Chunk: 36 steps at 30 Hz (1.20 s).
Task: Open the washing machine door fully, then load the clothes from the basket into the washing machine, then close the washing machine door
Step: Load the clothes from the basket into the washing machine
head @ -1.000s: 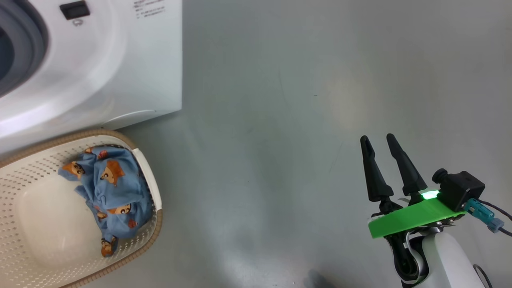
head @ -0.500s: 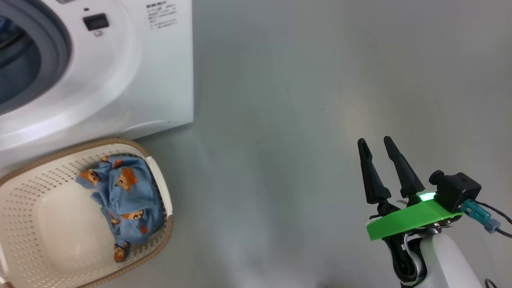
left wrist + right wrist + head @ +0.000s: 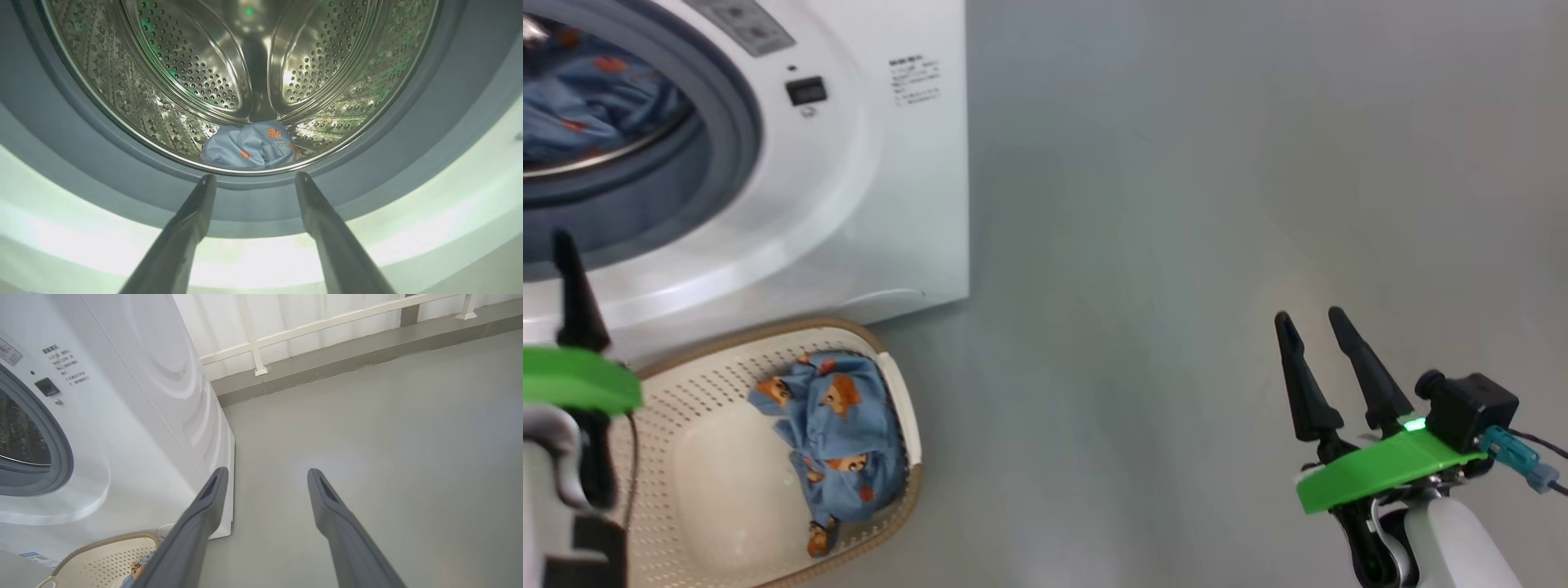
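Head view: clothes lie in the basket.
They sit at 4 o'clock from the nearer left gripper, bundle running 12-to-6; it and the right gripper gape empty.

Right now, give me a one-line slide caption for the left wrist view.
Open left claw facing the steel drum, one blue garment lying at its bottom.

The washing machine's round mouth is gaping open just ahead of the left claw; the drum is standing mostly free; one garment is lying at its front lip; the basket is crowding the machine's foot; open floor is stretching to the right.
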Tool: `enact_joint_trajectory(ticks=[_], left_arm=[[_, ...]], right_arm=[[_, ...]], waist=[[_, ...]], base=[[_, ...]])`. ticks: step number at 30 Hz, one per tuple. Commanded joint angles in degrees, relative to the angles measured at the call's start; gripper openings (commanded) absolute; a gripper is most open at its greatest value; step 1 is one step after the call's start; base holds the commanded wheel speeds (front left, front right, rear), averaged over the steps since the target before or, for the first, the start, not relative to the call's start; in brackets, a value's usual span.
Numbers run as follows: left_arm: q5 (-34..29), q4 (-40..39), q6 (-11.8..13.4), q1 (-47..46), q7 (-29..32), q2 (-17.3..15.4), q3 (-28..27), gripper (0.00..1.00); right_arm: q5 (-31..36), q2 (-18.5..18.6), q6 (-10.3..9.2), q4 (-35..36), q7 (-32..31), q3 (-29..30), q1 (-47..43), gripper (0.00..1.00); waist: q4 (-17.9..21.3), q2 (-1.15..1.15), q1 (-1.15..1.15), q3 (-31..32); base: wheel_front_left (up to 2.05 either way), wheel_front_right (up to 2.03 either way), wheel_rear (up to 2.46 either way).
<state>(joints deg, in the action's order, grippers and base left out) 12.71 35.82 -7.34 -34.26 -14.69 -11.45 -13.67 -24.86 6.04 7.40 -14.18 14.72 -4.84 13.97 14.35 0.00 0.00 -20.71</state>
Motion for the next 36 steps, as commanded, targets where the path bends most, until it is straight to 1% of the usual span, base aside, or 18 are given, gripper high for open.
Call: enact_joint_trajectory(ticks=[1, 5, 10, 20, 36], left_arm=[[0.6, -2.7, -0.1, 3.0, -0.3, -1.4, -1.4, 1.00], [0.8, -5.7, -0.1, 8.1, -0.3, 0.3, -1.2, 1.00], [-0.6, -9.6, -0.1, 14.1, -0.3, 2.1, -0.7, 1.00], [-1.9, -15.7, -0.1, 23.4, -0.3, 5.2, 0.0, 1.00], [-2.2, -22.8, -0.1, 33.5, -0.3, 7.2, 1.4, 1.00]], right_arm=[[-0.1, 0.9, 0.09, 0.8, 0.3, -1.0, -1.4, 1.00], [-0.3, 1.9, 0.09, 0.6, 0.3, -0.6, -2.8, 1.00], [-0.4, 3.0, 0.09, 0.3, 0.3, -0.4, -4.4, 1.00], [-0.8, 4.5, 0.09, 0.0, 0.3, 0.4, -7.7, 1.00], [-1.5, 5.7, 0.09, 0.2, 0.3, 1.5, -12.0, 1.00]], waist=[[-2.2, 0.00, 0.00, 3.0], [-3.5, 0.00, 0.00, 5.1], [-5.0, 0.00, 0.00, 7.5], [-7.8, 0.00, 0.00, 11.8], [-9.9, 0.00, 0.00, 16.5]], base=[[0.00, 0.00, 0.00], [0.00, 0.00, 0.00], [0.00, 0.00, 0.00], [0.00, 0.00, 0.00], [0.00, 0.00, 0.00]])
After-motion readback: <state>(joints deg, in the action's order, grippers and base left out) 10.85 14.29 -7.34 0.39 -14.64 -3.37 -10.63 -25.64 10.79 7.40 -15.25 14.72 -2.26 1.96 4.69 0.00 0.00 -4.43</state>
